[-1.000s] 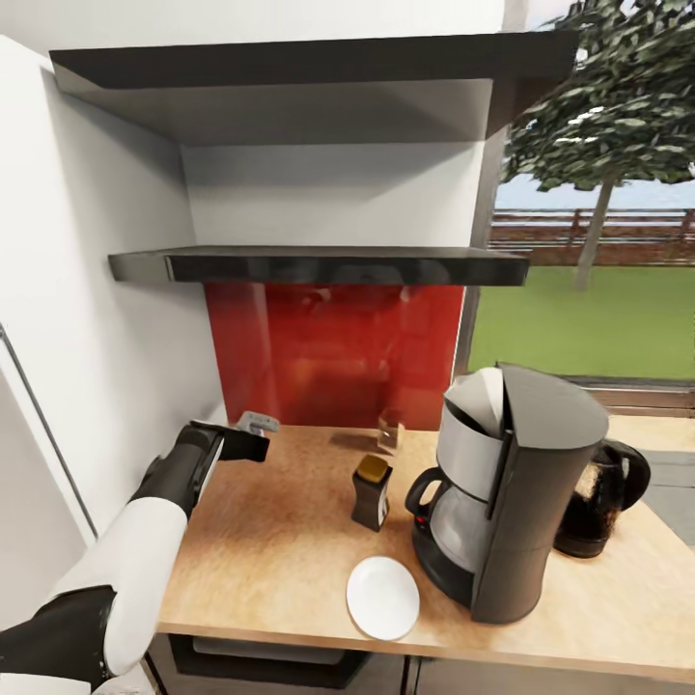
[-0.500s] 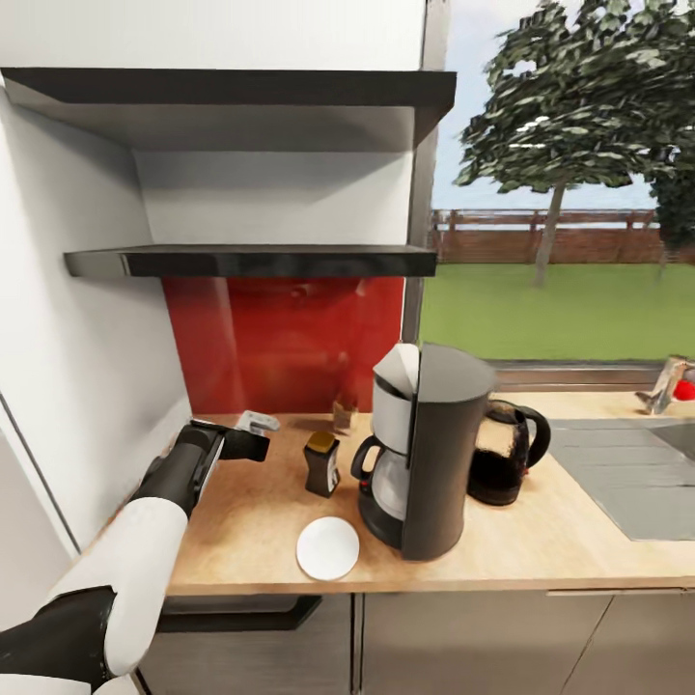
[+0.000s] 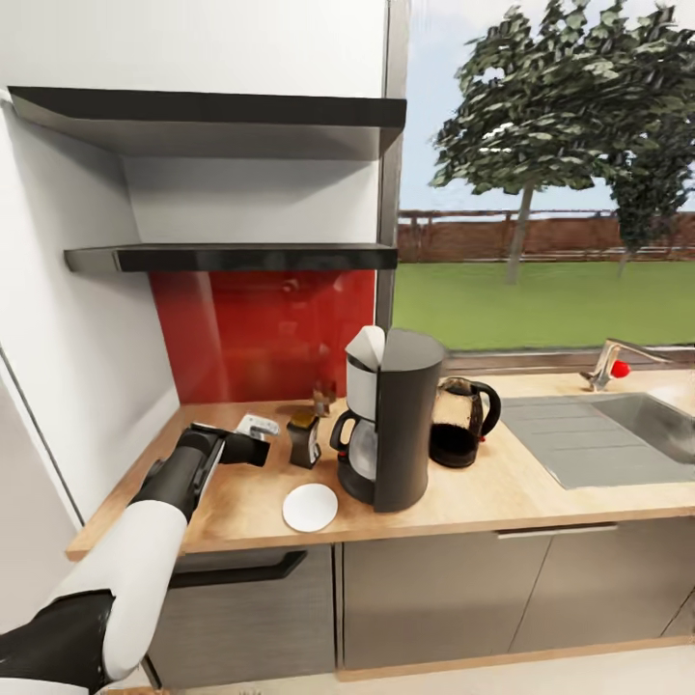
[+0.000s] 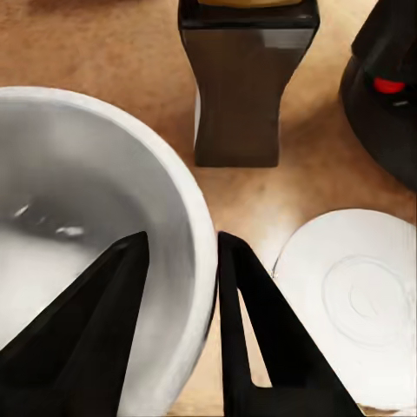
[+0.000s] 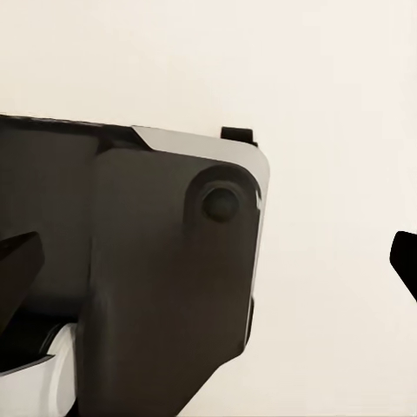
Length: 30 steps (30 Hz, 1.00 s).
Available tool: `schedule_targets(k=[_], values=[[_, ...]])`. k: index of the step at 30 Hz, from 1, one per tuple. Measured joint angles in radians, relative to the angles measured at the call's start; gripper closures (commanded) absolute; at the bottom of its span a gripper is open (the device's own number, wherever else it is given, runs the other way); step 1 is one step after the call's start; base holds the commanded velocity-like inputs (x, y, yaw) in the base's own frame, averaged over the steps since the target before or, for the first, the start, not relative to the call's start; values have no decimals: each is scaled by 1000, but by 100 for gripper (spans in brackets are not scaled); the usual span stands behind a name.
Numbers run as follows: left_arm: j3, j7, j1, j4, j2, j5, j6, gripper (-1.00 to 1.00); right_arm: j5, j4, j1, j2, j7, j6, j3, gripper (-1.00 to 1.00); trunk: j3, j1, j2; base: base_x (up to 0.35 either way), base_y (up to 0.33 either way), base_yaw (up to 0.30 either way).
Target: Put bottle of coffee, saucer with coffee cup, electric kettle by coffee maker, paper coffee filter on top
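Note:
The dark coffee maker [image 3: 398, 425] stands on the wooden countertop [image 3: 502, 487] with a white paper filter [image 3: 367, 355] sticking out of its top. The electric kettle [image 3: 459, 425] sits just to its right. The dark bottle of coffee [image 3: 304, 440] with a yellow lid is on its left, and the white saucer [image 3: 310, 507] lies in front near the counter edge. My left gripper [image 3: 249, 448] is shut on the rim of the pale coffee cup [image 4: 104, 261], held left of the bottle [image 4: 248, 82] and saucer [image 4: 352, 317]. My right gripper [image 5: 208, 261] has its fingertips wide apart, facing part of my own body.
Two dark shelves [image 3: 232, 257] hang over a red backsplash [image 3: 261, 333]. A white wall [image 3: 77, 367] closes the counter's left end. To the right are a sink [image 3: 632, 430] and a faucet [image 3: 606, 363] under a window. Grey cabinet fronts [image 3: 434, 598] run below the counter.
The whole head view has pulled back and swung right, so the counter things look smaller and the sink has come into sight. My left arm keeps the same pose, holding the cup.

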Motion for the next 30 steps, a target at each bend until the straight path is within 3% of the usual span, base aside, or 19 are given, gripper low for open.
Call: schedule_targets(k=[6, 10, 12, 18, 25, 30], values=[[-13, -4, 37, 6, 1, 1, -7, 100, 0, -3, 0, 0, 0, -1, 0, -100, 0, 0, 0, -71, 1, 0], [-75, -18, 66, 6, 1, 5, -10, 100, -4, -3, 0, -1, 0, -1, -1, -100, 0, 0, 0, -3, 0, 0], [-109, -71, 70, 4, 2, 5, -12, 100, -5, -2, 0, -2, 0, 0, -1, -100, 0, 0, 0, 0, 0, 0], [-135, -169, 70, -4, 7, -3, -15, 100, -6, -1, 0, -6, 0, 0, -2, -100, 0, 0, 0, 0, 0, -102], [-178, -176, 70, -6, 7, -3, -3, 100, -6, -1, 0, -4, 0, 0, -2, -100, 0, 0, 0, 0, 0, -155], [-186, -176, 70, -5, 6, -4, -2, 100, -6, -1, 0, -4, 0, 0, -2, -100, 0, 0, 0, 0, 0, -64]])
